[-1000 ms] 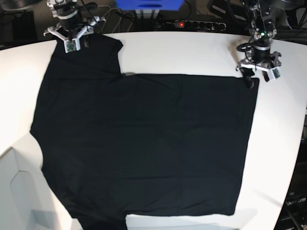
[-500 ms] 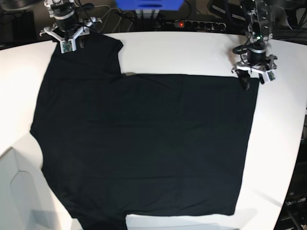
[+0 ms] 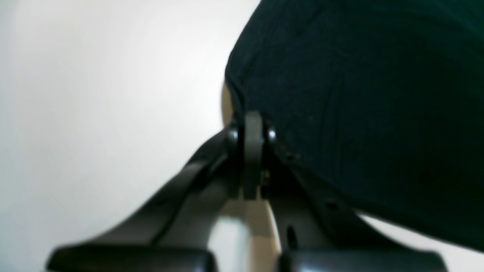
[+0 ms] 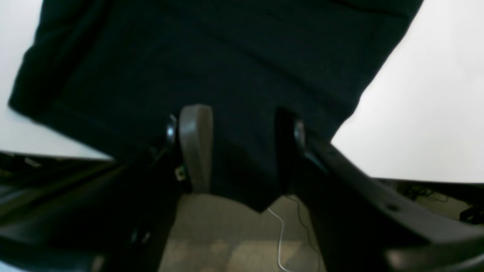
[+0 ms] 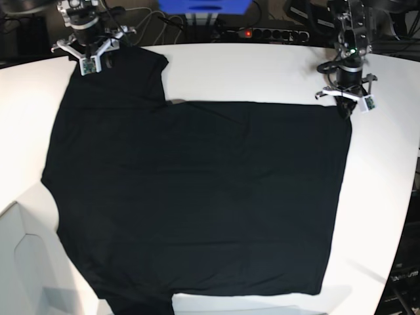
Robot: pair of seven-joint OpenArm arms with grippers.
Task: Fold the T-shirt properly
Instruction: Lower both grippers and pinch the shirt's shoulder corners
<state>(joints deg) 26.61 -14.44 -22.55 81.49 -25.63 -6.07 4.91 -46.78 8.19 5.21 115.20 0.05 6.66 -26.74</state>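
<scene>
While the large plain black cloth T-shirt (image 5: 197, 197) lies unfolded on the white desk (image 5: 262, 72), the left end effector (image 3: 252, 124) pinches its corner and the right end effector (image 4: 242, 151) gapes above a sleeve.

Robotics lab, white table (image 5: 249, 72), power strip (image 5: 266, 33) with cables, blue box (image 5: 205, 6) behind

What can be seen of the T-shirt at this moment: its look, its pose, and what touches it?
The T-shirt is plain black cloth, no print showing, spread flat over most of the white table, with one short sleeve reaching to the far edge. The left gripper is shut on the far hem corner, pinching the fabric edge. The right gripper stands open above the sleeve, nothing between its jaws yet. Small wrinkles only; the near edge runs out of view.
</scene>
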